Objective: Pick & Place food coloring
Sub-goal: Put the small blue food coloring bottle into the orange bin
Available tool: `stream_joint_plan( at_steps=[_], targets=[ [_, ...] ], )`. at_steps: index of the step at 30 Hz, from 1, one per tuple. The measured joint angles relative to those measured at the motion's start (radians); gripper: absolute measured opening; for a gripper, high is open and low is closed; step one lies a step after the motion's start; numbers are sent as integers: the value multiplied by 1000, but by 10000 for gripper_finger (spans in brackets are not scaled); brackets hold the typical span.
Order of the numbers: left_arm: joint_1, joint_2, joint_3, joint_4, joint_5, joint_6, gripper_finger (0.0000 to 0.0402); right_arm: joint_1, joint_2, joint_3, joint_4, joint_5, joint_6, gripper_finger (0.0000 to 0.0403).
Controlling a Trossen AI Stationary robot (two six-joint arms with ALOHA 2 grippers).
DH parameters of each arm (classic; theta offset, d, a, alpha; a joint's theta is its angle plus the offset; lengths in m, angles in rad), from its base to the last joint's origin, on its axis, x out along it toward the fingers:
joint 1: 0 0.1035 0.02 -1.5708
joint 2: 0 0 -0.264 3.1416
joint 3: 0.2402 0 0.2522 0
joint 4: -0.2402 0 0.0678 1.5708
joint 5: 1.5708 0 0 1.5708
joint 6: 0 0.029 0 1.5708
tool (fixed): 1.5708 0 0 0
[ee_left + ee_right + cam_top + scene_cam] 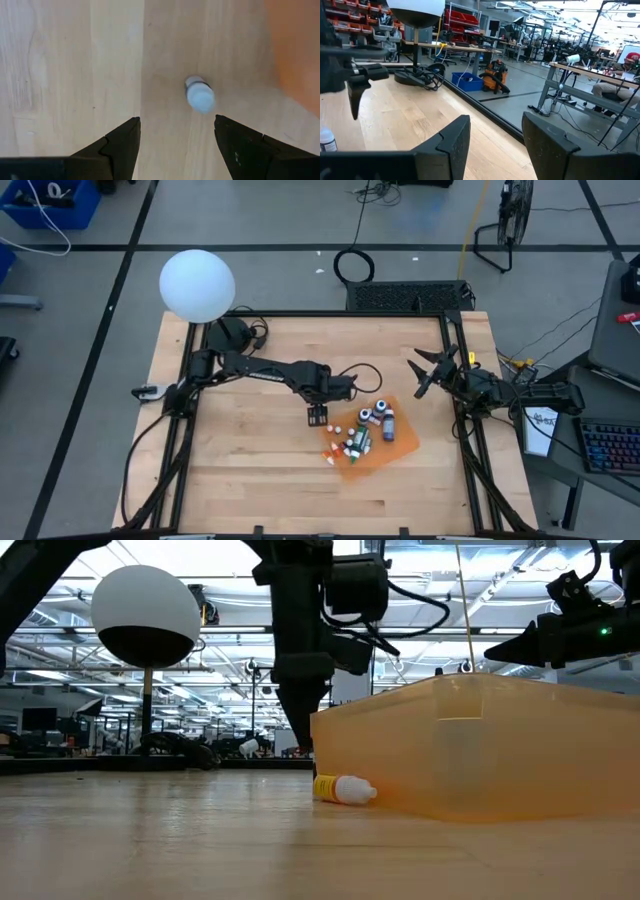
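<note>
The left gripper hangs over the bare wood with its jaws spread wide and nothing between them. Just ahead of its fingertips stands a small bottle, pale-topped and upright, close to the edge of the orange tray, where most of the food coloring is gathered (one yellow bottle lies outside it). This looks like the approach before a pick. The next move probably calls for advancing until the bottle sits between the fingers, then lowering and closing. The right gripper waits open, well off to the side.

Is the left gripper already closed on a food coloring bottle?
No. In the left wrist view the left gripper is open above the wooden table, and the small white bottle stands untouched ahead of its fingers.
</note>
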State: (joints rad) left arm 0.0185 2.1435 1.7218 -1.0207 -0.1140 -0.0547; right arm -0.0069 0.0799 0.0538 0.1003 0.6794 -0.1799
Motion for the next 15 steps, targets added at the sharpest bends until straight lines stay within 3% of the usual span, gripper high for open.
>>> stream_joint_plan(
  at_steps=[15],
  targets=[
    [-1, -69, -207, 236, 69, 4, 255, 0, 0, 0, 0, 0, 0, 167]
  ],
)
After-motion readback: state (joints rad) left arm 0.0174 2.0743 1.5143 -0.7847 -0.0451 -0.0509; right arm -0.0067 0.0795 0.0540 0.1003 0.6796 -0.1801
